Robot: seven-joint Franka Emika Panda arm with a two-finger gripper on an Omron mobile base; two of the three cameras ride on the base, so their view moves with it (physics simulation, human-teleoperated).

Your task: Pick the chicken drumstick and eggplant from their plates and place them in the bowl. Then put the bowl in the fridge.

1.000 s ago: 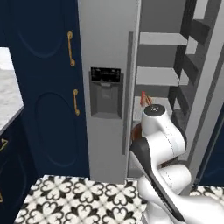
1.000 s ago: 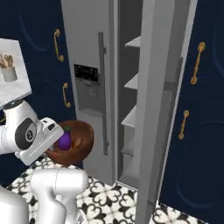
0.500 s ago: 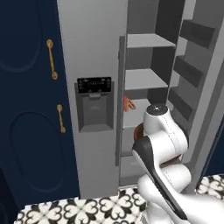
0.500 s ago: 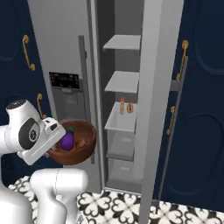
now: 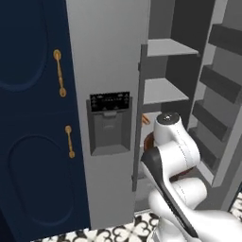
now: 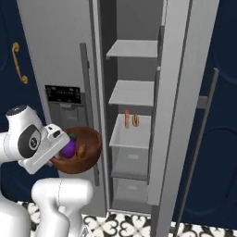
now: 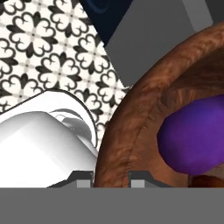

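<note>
Glossy white arm [image 5: 172, 156] of rounded, bulbous links, smooth shells with no visible cables or screws. Dark grey to black bands at the joints, one running as a long dark seam down the lower link in the left base view. Circular dark grey cap with a small light centre mark on the top joint, seen from both base views. Boxy white hand housing with a small dark recess on its face [image 6: 46, 148]. Two small grey finger tips [image 7: 83, 178] beneath.
</note>
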